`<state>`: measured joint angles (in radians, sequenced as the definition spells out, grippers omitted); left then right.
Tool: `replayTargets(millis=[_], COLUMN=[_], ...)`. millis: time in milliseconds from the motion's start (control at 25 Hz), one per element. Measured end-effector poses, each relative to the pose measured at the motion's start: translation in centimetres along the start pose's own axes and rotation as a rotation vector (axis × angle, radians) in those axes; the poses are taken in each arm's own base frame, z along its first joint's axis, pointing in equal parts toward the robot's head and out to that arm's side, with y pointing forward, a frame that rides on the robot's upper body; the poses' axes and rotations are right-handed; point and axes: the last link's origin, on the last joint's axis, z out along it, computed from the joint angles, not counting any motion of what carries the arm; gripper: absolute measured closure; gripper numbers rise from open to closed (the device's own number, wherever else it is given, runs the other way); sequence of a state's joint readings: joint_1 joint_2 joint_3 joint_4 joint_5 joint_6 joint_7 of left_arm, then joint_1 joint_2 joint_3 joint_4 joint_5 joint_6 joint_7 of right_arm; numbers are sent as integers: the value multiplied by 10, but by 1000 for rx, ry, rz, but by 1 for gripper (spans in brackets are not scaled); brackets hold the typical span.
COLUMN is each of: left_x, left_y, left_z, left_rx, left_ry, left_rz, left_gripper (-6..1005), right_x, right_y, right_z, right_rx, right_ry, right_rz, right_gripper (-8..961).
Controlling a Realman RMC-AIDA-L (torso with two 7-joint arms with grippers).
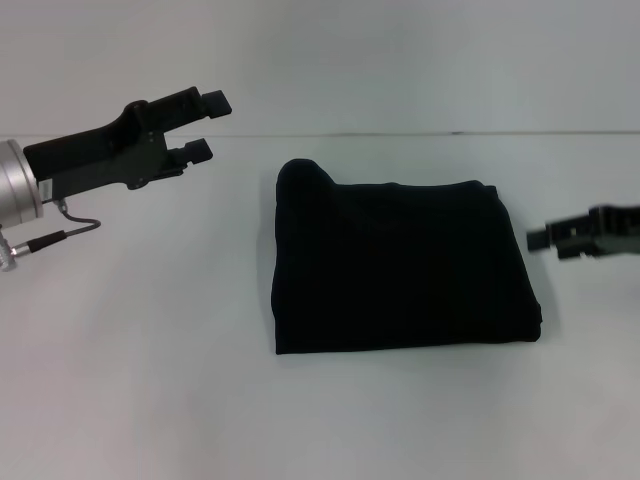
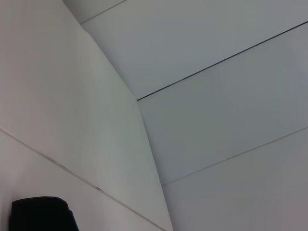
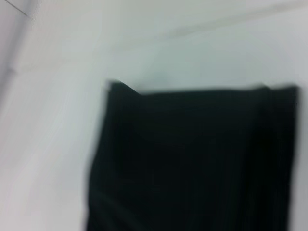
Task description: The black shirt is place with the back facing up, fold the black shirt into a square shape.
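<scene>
Now, soft black shirt (image 1: 400, 265) folded square, white table (image 1: 130, 380)

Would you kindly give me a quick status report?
Left gripper open, raised left of shirt. Right gripper beside its right edge. Black shirt folded roughly square on table. Nothing obstructing.

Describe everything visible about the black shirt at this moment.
The black shirt lies flat on the white table, folded into a compact, roughly square bundle of soft plain black fabric. No sleeves or lettering show. Its edges are fairly straight, apart from a rounded bump at the far corner on the robot's left side. Layered fold edges show along the side nearest the right gripper. Nothing touches it: the left gripper, jaws open, is raised off to its left, and the right gripper sits just beside its right edge, apart from it.
</scene>
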<state>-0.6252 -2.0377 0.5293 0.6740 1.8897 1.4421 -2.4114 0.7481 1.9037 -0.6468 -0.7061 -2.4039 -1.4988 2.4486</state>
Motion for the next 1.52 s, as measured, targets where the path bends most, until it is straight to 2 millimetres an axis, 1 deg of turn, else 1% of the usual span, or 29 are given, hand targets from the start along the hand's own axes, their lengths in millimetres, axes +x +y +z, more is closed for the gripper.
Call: replayTargets(millis=[80,120,200,320,400,520,640,720,840,960,1080,1200,1360,1440,1520], left_x=[0,1,1,3,4,6,7,8,9,9,9,9,12,11,7], left_y=[0,0,0,0,0,0,0,-1,-1,-1,-2,-3,0,3,4], left_z=[0,0,0,-1,-2,-3,-4,-4,-4,-4,-6,-8,-15,-16,-14], left_rx=[0,1,3,0,-1,-2,2,6,7,7,10,12,8,10,29], left_ry=[0,1,5,14,21,30,38,41,43,43,45,45,21,-26,-93], left_rz=[-1,0,0,-2,-3,-3,-3,-2,0,1,-1,-4,2,6,7], left_gripper=[125,125,125,125,125,125,125,125,125,125,125,125,124,124,124], right_x=[-3,-3,-1,2,5,11,14,12,6,-8,-23,-37,-58,-64,-63], right_y=[11,15,23,27,25,16,1,-8,-11,-2,11,21,30,31,29], right_z=[0,3,13,30,39,51,52,47,39,24,5,-12,-36,-45,-52], right_rx=[-78,-105,-145,-153,-138,-72,37,93,111,80,25,-46,-135,-170,-197], right_ry=[-26,-26,-6,18,21,35,60,59,41,3,-62,-157,-359,-450,-524], right_rz=[3,7,12,16,23,31,39,42,35,1,-26,-45,-111,-137,-171], right_gripper=[298,298,298,298,298,298,297,297,297,298,298,298,298,297,297])
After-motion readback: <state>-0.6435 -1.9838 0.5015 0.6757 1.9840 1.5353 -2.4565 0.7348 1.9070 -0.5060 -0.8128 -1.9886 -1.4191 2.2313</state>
